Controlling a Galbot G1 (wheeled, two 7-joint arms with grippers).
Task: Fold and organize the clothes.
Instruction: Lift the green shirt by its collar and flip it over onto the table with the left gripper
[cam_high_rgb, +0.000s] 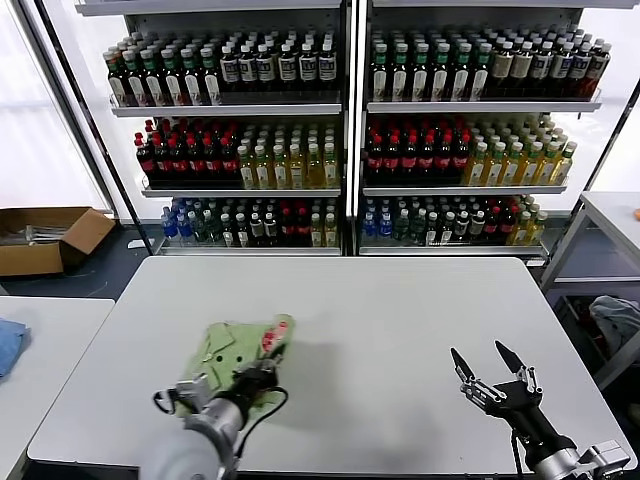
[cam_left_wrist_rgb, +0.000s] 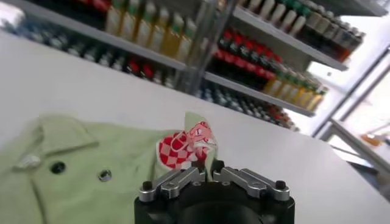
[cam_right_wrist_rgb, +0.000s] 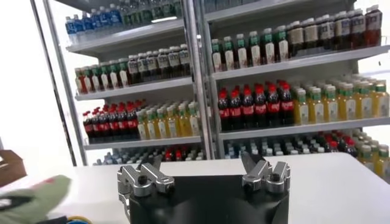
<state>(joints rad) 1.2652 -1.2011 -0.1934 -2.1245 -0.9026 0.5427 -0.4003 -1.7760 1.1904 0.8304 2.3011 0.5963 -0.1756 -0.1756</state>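
Note:
The light green polo shirt (cam_high_rgb: 243, 350) lies folded into a small bundle on the front left of the grey table (cam_high_rgb: 400, 320). Its red-and-white checkered graphic (cam_left_wrist_rgb: 180, 148) and dark buttons show in the left wrist view. My left gripper (cam_high_rgb: 255, 377) is at the shirt's near right edge, shut on a fold of the green fabric (cam_left_wrist_rgb: 207, 159). My right gripper (cam_high_rgb: 486, 364) is open and empty above the table's front right, well apart from the shirt; in its wrist view (cam_right_wrist_rgb: 204, 170) nothing is between the jaws, and a bit of the shirt (cam_right_wrist_rgb: 33, 195) shows at the edge.
Shelves of bottles (cam_high_rgb: 340, 130) stand behind the table. A cardboard box (cam_high_rgb: 45, 238) sits on the floor at far left. A blue cloth (cam_high_rgb: 8, 345) lies on a side table at left. A grey-blue bundle (cam_high_rgb: 618, 322) is at right beside another table.

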